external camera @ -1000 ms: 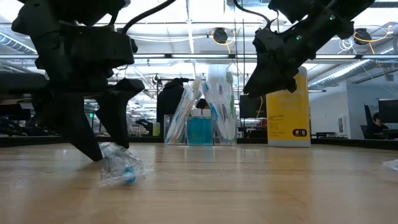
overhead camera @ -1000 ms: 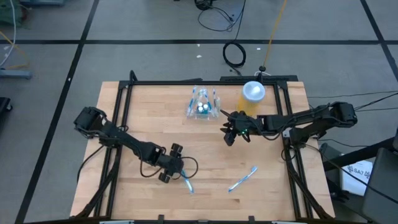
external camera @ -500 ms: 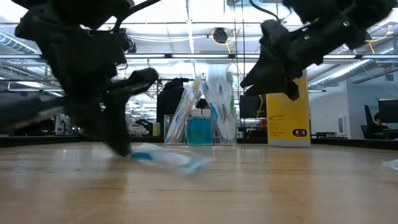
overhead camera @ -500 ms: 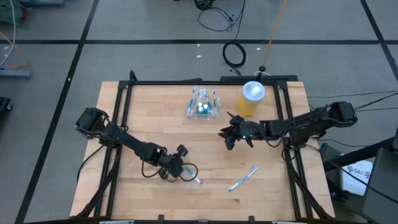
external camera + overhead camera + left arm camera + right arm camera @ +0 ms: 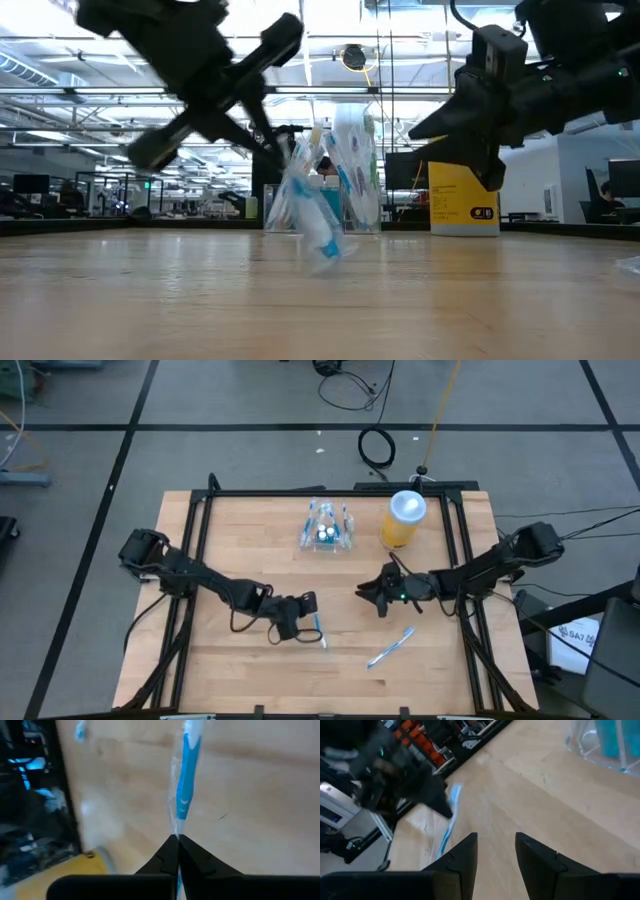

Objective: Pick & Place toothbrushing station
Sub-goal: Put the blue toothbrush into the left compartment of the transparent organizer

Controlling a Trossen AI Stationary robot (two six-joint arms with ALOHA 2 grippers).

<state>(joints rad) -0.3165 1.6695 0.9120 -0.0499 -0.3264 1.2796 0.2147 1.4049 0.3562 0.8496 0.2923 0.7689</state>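
My left gripper is clamped on a wrapped toothbrush, lifting it; next, bring it to the right gripper to hand it over.

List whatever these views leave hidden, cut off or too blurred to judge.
- Wrapped toothbrush in the shut left tool: the left wrist view's top edge cuts off its far end.
- Low view: motion blur smears the same toothbrush, so whether it touches the table cannot be told.
- See-through holder: its contents are too small in the high view and clipped at the right wrist view's corner.
- Second wrapped toothbrush: only a sliver at the low view's right edge.
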